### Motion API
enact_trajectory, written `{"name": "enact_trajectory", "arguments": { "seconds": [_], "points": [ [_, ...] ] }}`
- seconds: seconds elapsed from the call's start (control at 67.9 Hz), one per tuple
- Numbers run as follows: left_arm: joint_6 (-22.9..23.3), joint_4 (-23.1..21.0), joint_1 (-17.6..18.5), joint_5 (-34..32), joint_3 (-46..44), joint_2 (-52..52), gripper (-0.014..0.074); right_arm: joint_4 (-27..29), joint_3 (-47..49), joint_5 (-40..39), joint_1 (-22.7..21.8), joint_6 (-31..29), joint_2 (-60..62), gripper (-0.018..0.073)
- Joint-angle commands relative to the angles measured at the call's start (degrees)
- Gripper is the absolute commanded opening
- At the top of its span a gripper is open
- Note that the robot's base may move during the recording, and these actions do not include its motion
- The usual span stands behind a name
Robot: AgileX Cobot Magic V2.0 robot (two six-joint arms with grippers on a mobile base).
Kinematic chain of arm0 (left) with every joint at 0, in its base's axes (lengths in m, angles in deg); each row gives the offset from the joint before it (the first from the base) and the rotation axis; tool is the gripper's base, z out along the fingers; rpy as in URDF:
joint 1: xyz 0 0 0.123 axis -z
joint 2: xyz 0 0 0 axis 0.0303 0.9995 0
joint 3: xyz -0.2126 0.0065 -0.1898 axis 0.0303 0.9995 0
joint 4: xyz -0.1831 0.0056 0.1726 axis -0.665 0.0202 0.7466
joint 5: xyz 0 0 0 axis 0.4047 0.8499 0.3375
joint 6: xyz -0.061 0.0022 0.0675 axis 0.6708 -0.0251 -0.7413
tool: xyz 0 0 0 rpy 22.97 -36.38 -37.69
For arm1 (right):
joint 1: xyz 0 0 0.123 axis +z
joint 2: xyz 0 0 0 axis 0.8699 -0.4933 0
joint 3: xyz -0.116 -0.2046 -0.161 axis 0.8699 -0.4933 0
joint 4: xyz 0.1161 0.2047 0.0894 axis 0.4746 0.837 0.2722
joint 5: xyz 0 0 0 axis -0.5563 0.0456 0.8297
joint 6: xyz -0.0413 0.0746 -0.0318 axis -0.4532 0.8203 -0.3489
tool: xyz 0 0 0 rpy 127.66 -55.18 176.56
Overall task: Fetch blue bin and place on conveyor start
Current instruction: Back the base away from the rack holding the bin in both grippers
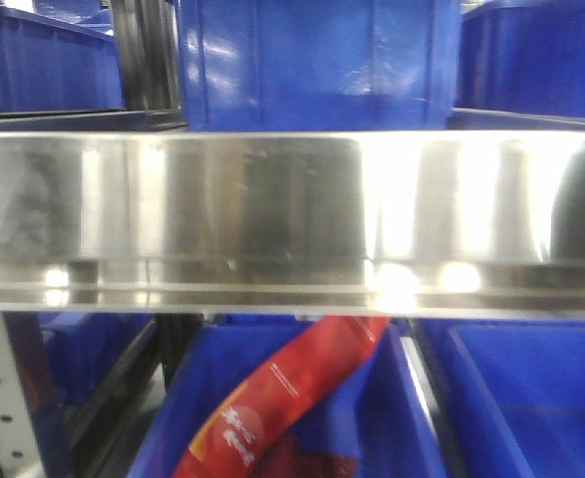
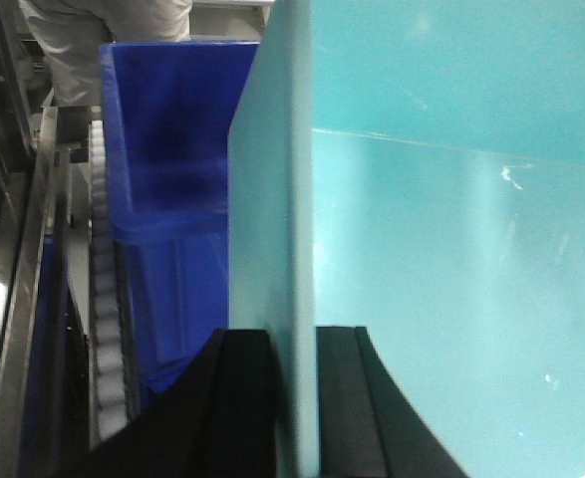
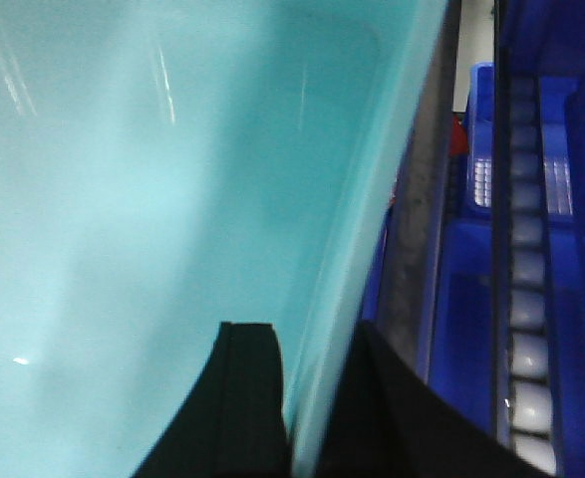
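The pale turquoise blue bin (image 2: 451,249) fills most of the left wrist view, and it also shows in the right wrist view (image 3: 152,179). My left gripper (image 2: 297,344) is shut on the bin's left wall, one black finger outside and one inside. My right gripper (image 3: 312,344) is shut on the bin's right wall in the same way. The bin is empty inside. The conveyor start is out of view. The front view shows neither the bin nor the grippers.
A shiny steel rail (image 1: 292,219) crosses the front view, with dark blue ribbed bins above (image 1: 317,60) and below (image 1: 531,398). One lower bin holds a red packet (image 1: 282,398). White rollers (image 2: 108,299) and a dark blue bin (image 2: 167,199) lie left of the tub; rollers (image 3: 529,339) lie right.
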Motion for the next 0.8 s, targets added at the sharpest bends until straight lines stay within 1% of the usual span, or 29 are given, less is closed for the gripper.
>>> {"name": "enact_trajectory", "arguments": {
  "seconds": [0.0,0.221,0.781],
  "points": [
    [0.53,-1.42,-0.10,-5.11,-0.67,-0.68,-0.0111,-0.77,0.41,-0.77,-0.38,-1.69,0.26,-0.0153],
    [0.53,-1.42,-0.10,-5.11,-0.67,-0.68,-0.0111,-0.77,0.41,-2.05,-0.38,-1.69,0.26,-0.0153],
    [0.53,-1.42,-0.10,-5.11,-0.67,-0.68,-0.0111,-0.77,0.41,-2.05,-0.38,-1.69,0.26,-0.0153]
  ]
}}
